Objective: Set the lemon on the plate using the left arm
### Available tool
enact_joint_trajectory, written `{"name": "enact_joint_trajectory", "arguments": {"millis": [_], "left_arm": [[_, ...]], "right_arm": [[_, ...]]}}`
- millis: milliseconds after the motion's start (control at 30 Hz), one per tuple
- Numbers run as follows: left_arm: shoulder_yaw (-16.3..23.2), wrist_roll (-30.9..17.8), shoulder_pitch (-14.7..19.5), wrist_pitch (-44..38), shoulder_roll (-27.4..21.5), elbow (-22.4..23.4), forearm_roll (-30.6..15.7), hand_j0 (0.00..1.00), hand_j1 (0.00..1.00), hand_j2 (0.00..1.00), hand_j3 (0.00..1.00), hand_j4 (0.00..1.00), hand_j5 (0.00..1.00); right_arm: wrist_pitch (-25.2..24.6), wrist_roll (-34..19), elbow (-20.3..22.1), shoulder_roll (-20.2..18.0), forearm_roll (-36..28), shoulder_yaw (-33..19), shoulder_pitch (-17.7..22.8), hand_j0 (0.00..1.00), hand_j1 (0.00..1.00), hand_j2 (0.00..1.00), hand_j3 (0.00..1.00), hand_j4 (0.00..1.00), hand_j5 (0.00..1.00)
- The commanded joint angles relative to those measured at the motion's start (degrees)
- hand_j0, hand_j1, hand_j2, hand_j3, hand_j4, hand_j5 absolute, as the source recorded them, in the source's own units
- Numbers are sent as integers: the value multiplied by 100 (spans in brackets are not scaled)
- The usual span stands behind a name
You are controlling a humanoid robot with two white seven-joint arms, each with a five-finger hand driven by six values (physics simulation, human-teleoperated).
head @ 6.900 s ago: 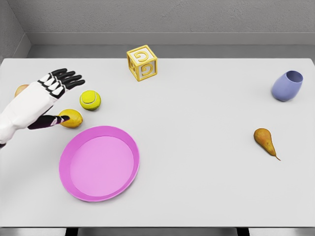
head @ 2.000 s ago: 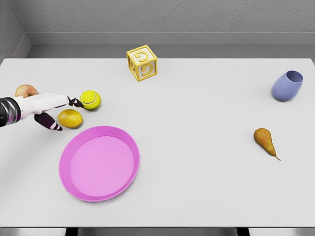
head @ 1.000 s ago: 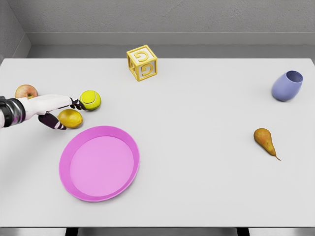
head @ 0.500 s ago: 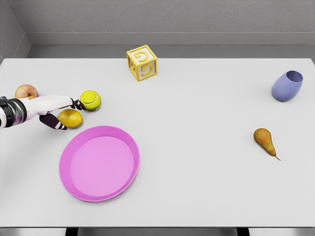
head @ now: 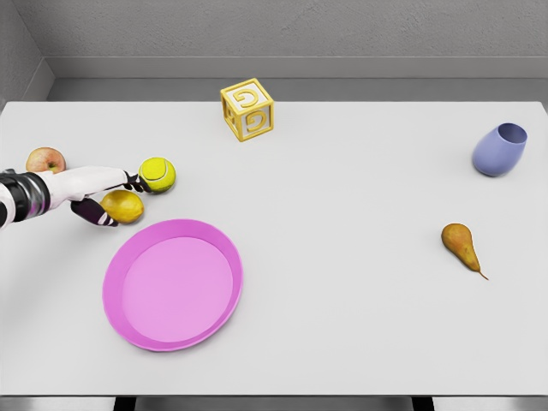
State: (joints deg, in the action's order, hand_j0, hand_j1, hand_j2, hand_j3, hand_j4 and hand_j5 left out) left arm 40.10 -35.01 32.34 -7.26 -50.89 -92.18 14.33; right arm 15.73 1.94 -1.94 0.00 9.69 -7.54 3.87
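The yellow lemon (head: 126,208) lies on the white table just above the left rim of the pink plate (head: 221,257). My left hand (head: 120,200) comes in low from the left edge and wraps the lemon. Its dark fingertips (head: 133,181) reach over the far side, between the lemon and the tennis ball (head: 157,174), and the thumb presses the near left side. The lemon still rests on the table. The right arm is out of view.
An apple (head: 44,159) sits behind my left forearm. A yellow letter block (head: 247,110) stands at the back centre, a blue cup (head: 498,149) lies at the far right, and a pear (head: 461,243) lies right of centre.
Over the last two seconds my left thumb has closed in against the lemon's near side. Earlier, the hand was raised and spread above it. The lemon has not moved.
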Motion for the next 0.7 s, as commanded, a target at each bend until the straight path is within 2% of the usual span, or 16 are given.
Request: {"name": "enact_joint_trajectory", "arguments": {"millis": [0, 533, 667], "left_arm": [[-2, 1, 0, 5, 35, 7, 8, 80, 80, 80, 80, 80, 80], [-2, 1, -61, 5, 96, 60, 61, 80, 80, 80, 80, 80, 80], [-2, 1, -79, 5, 97, 60, 61, 73, 73, 73, 73, 73, 73]], "right_arm": [[0, -1, 1, 0, -2, -2, 0, 100, 100, 100, 100, 100, 100], [0, -1, 1, 0, -2, -2, 0, 100, 100, 100, 100, 100, 100], [0, -1, 1, 0, -2, -2, 0, 100, 100, 100, 100, 100, 100]]}}
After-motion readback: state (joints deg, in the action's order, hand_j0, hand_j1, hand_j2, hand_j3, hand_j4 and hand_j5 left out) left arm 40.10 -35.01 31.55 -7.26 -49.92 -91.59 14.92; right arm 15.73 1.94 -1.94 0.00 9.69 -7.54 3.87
